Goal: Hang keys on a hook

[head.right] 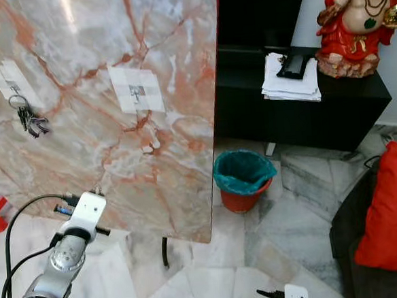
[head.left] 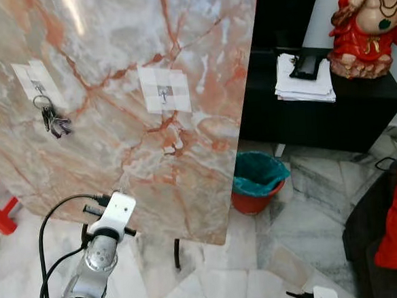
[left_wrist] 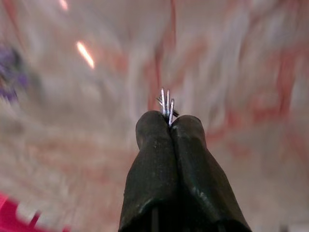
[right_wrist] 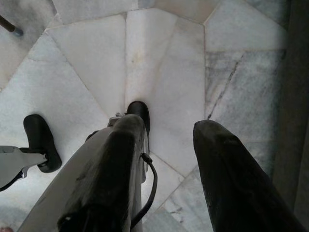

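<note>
left gripper [left_wrist: 170, 126] pinching key ring [left_wrist: 166, 102], blurred marble board [left_wrist: 231, 72]

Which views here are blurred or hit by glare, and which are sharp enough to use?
Left wrist view: the marble board behind is smeared with blur and a light streak, while the left end effector, pinching a metal key ring, is sharp. Head views: sharp, with glare at the top of the marble board. Right wrist view: sharp but dim, showing the open right end effector over the floor.

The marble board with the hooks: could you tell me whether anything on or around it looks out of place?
Nothing stands out. Two key bunches hang on their hooks, the right hook is bare, and the left gripper pinches a key ring.
</note>
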### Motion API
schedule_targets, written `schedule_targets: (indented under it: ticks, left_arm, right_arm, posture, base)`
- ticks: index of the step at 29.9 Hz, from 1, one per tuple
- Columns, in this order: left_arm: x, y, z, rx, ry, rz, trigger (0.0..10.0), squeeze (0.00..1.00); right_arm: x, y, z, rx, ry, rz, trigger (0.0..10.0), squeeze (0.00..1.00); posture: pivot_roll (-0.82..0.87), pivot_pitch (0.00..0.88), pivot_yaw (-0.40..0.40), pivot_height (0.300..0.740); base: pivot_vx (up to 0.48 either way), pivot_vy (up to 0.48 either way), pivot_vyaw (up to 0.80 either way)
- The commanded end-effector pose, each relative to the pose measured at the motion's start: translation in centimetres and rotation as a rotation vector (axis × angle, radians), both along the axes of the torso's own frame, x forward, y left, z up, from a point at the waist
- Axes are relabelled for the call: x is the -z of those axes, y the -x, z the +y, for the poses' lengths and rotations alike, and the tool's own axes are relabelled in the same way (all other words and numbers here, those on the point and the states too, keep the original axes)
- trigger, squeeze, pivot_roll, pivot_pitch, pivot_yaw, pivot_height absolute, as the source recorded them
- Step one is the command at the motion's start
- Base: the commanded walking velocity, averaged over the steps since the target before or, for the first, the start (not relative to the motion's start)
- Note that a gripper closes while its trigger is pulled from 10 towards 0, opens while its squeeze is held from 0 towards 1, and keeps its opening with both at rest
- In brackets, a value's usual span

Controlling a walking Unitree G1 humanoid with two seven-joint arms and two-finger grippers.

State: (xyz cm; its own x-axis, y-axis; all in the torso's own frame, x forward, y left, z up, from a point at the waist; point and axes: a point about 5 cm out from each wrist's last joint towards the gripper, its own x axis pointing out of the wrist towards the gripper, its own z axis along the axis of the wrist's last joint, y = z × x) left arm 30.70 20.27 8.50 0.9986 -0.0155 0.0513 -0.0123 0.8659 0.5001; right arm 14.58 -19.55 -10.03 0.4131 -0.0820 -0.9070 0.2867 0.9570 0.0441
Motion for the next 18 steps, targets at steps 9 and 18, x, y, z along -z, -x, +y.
schedule_targets:
  ticks: [9, 18]
  left_arm:
    - [-5.3, 0.8, -3.1, 0.179, 0.119, -0.306, 10.0, 0.0]
    - [-7.1, 0.3, -4.0, 0.238, 0.298, -0.333, 10.0, 0.0]
  right_arm:
    - [0.0, 0.0, -0.1, -0.004, 0.009, -0.011, 10.0, 0.0]
    - [-0.2, -0.4, -0.1, 0.006, 0.012, -0.038, 10.0, 0.0]
  posture:
    - [0.14, 0.064, -0.024, 0.74]
    - [0.14, 0.069, -0.025, 0.74]
  base:
    - [0.0, 0.0, 0.0]
    - [0.0, 0.0, 0.0]
